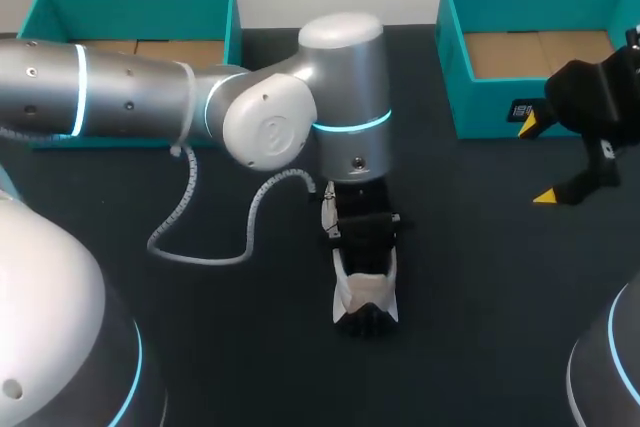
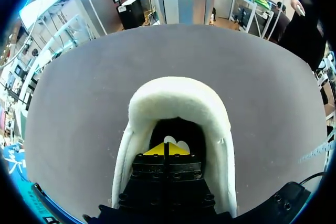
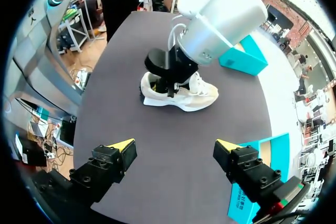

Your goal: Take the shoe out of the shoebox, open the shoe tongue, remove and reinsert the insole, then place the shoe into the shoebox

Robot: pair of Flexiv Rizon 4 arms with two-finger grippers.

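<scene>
A white shoe [image 1: 366, 295] lies on the dark table in the middle, its heel toward me. My left arm comes across from the left and its gripper [image 1: 363, 252] points down into the shoe's opening. In the left wrist view the padded heel collar [image 2: 178, 95] arches around the gripper [image 2: 165, 149], whose yellow tips are pressed together inside the shoe; a small white shape shows just ahead of them. My right gripper [image 1: 540, 161] hangs open at the right, clear of the shoe [image 3: 198, 96], with nothing between its fingers [image 3: 123, 147].
A teal shoebox [image 1: 135, 7] with a cardboard floor stands at the back left, behind my left arm. A second teal box [image 1: 500, 7] stands at the back right, close behind my right gripper. A grey cable [image 1: 185, 207] loops off the left arm.
</scene>
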